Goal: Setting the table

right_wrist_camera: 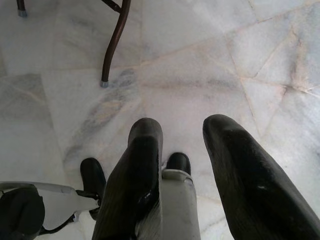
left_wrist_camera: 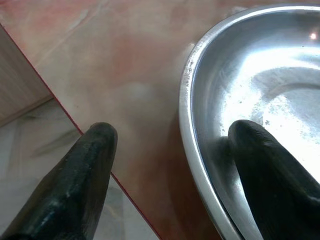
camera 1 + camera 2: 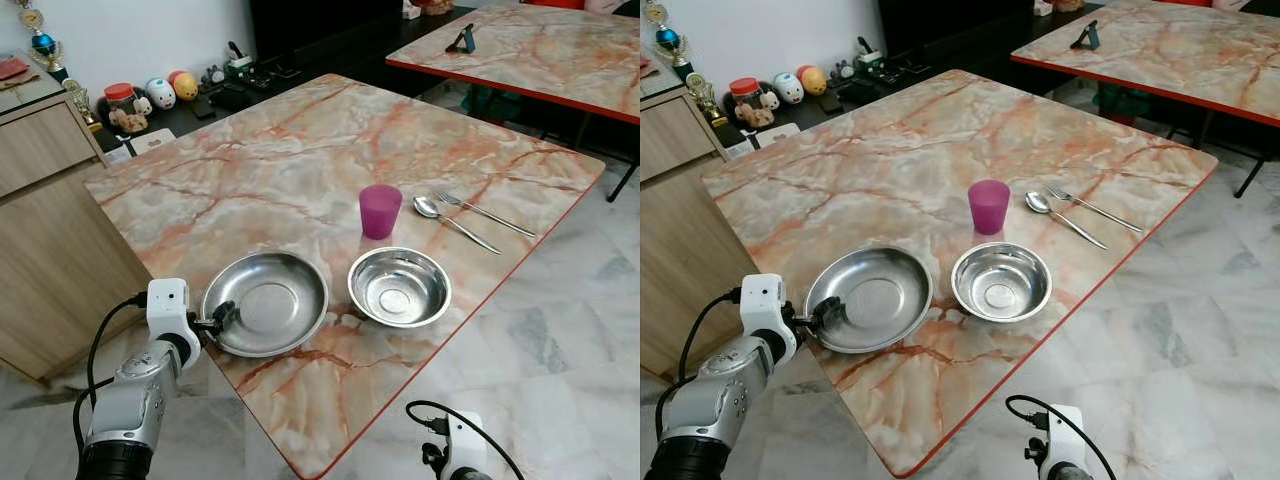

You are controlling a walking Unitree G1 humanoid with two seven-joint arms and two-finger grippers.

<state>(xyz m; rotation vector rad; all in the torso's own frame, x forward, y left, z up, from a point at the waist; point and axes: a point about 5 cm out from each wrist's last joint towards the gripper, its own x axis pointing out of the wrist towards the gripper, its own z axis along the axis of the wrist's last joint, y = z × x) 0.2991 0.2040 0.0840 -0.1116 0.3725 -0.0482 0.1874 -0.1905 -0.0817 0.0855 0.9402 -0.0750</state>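
Observation:
A shallow steel plate lies near the front left corner of the marble table, with a steel bowl just to its right. Behind the bowl stands a purple cup, and a spoon and fork lie to the cup's right. My left gripper is open at the plate's left rim. In the left wrist view one finger rests inside the plate and the other finger is outside it over the table edge. My right gripper hangs open over the floor.
A wooden cabinet stands against the table's left side. Toys and jars line a low dark shelf behind it. A second marble table stands at the back right. A table leg rises from the marble floor.

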